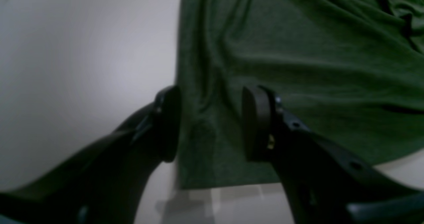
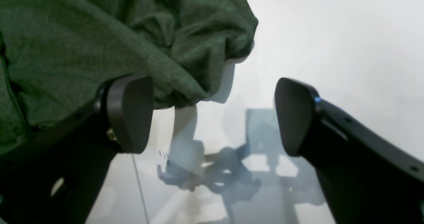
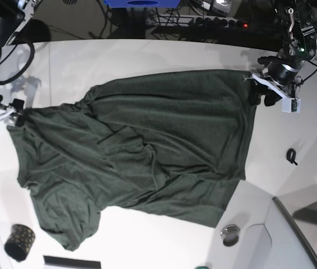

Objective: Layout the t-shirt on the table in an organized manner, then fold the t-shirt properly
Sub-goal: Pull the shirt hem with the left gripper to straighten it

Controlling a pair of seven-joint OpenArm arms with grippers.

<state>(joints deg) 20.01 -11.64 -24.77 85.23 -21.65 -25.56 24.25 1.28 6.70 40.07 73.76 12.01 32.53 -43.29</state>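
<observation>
The dark green t-shirt (image 3: 147, 157) lies spread but wrinkled across the white table (image 3: 147, 56), with folds bunched in its middle. At the right of the base view, my left gripper (image 3: 261, 95) is at the shirt's far right corner. In the left wrist view its jaws (image 1: 212, 124) stand apart over the shirt's edge (image 1: 298, 51), with flat fabric showing between them. At the left of the base view, my right gripper (image 3: 17, 112) is at the shirt's left edge. In the right wrist view it (image 2: 213, 114) is wide open and empty, with bunched cloth (image 2: 82, 35) resting against its left finger (image 2: 129, 114).
A small black gold-dotted cup (image 3: 19, 242) stands near the front left corner. A small black object (image 3: 291, 155) and a round metal piece (image 3: 230, 233) lie to the shirt's right. A grey panel (image 3: 293, 241) fills the front right. Cables run behind the table's far edge.
</observation>
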